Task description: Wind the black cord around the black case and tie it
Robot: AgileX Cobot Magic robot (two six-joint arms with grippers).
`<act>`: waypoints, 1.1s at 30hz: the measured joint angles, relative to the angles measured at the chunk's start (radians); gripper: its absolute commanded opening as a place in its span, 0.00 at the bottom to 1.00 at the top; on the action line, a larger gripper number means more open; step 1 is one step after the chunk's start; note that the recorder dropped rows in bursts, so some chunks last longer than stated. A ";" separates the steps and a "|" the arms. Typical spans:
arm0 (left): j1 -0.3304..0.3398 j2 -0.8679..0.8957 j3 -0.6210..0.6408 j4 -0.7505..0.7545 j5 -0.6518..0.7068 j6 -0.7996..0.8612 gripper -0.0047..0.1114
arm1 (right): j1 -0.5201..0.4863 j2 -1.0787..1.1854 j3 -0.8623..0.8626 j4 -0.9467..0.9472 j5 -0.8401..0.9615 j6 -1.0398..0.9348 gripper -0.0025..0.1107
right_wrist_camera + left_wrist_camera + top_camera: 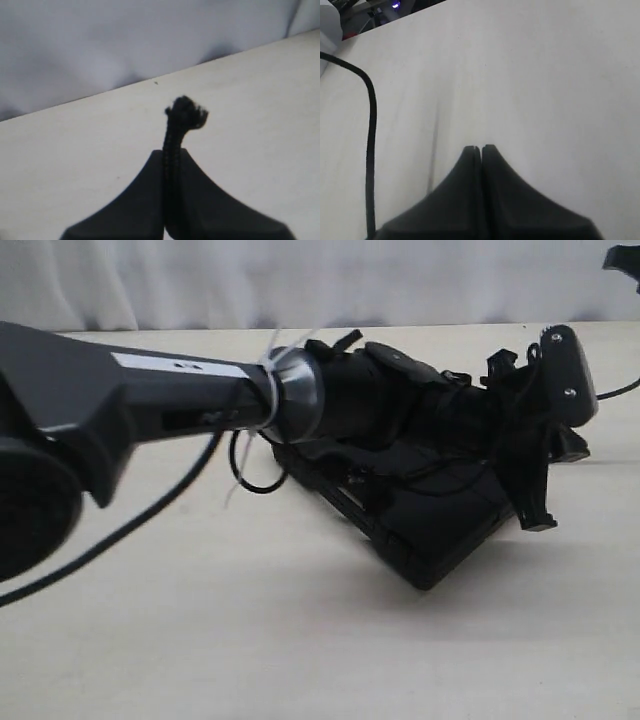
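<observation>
While my right gripper is clamping the black cord near the black case, my left gripper is sitting closed, empty.

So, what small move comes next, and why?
Probably the right claw draws the thin black braided cord taut against the flat black plastic case: it is shut on the cord near the frayed tip, while the left claw is shut and empty.

Case on table, R of ctr.
</observation>
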State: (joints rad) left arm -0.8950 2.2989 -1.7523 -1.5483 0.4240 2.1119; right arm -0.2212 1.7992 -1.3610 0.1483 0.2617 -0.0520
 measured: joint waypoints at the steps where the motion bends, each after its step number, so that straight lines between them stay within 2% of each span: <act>1: -0.002 0.040 -0.047 -0.002 -0.014 0.000 0.04 | 0.024 0.000 0.000 0.000 -0.014 -0.009 0.06; 6: -0.015 0.194 -0.242 -0.037 -0.167 -0.003 0.04 | 0.082 0.000 0.000 0.000 -0.048 -0.023 0.06; 10: -0.029 0.268 -0.350 -0.039 -0.320 -0.099 0.04 | 0.088 0.002 0.000 0.000 -0.066 -0.030 0.06; 13: -0.046 0.270 -0.365 -0.046 -0.470 -0.138 0.04 | 0.088 0.002 0.000 0.000 -0.073 -0.030 0.06; 18: -0.072 0.244 -0.369 -0.055 -0.815 -0.006 0.04 | 0.088 0.002 0.000 0.000 -0.081 -0.030 0.06; 24: -0.065 0.205 -0.369 -0.071 -1.092 0.000 0.04 | 0.088 0.002 0.000 0.000 -0.079 -0.030 0.06; 28: -0.036 0.166 -0.354 -0.162 -1.117 0.000 0.04 | 0.088 0.002 0.000 0.000 -0.074 -0.032 0.06; 31: -0.007 0.112 -0.285 -0.183 -1.012 0.000 0.04 | 0.088 0.004 0.000 0.000 -0.072 -0.032 0.06; 33: 0.014 0.062 -0.210 -0.192 -0.854 -0.021 0.04 | 0.088 0.004 0.000 0.000 -0.070 -0.032 0.06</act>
State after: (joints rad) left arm -0.8807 2.3613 -1.9628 -1.7406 -0.4302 2.0909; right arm -0.1331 1.8031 -1.3610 0.1483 0.1918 -0.0839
